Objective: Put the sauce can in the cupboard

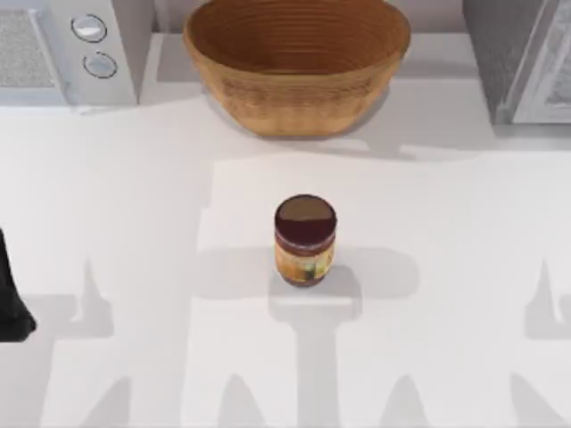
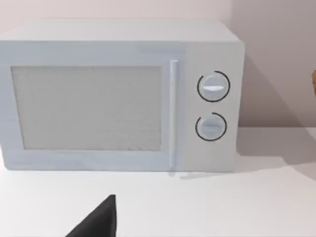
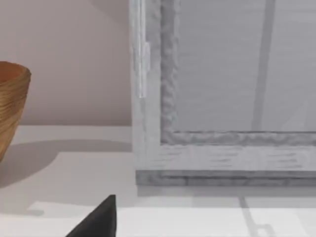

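The sauce can [image 1: 305, 239] stands upright at the middle of the white table, with a dark maroon top and a yellow-orange label. The grey cupboard [image 1: 522, 58] stands at the back right corner; its front [image 3: 222, 98] is close ahead in the right wrist view. My left arm [image 1: 11, 299] is parked at the table's left edge, well apart from the can. A dark tip of my left gripper [image 2: 98, 222] points toward the microwave. A dark tip of my right gripper [image 3: 98, 222] points toward the cupboard, low over the table.
A big woven brown basket [image 1: 297, 62] sits at the back middle, behind the can; its edge [image 3: 12, 108] appears in the right wrist view. A white microwave [image 1: 71, 49] with two dials stands at the back left [image 2: 118, 94]. Bare table surrounds the can.
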### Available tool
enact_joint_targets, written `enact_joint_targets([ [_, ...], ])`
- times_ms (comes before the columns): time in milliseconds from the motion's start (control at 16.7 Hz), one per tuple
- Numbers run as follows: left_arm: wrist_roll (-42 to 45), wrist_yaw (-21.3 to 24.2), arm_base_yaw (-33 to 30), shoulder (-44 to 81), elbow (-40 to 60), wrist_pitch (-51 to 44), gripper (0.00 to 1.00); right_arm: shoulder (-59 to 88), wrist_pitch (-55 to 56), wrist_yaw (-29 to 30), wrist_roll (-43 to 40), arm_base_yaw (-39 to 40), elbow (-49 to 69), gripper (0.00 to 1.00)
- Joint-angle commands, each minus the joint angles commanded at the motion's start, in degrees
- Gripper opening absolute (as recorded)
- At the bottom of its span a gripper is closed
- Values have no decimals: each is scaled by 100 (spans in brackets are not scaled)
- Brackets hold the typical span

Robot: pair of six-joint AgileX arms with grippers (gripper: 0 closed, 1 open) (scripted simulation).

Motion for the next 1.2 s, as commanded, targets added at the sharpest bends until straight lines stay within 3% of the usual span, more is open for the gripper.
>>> enact_joint_targets([
  [360,0,0,0,0,0,0,100,448,259,-238,-31,90,290,100],
  [1200,0,0,0,0,0,0,100,4854,2504,-2520,-455,806,2299,100],
])
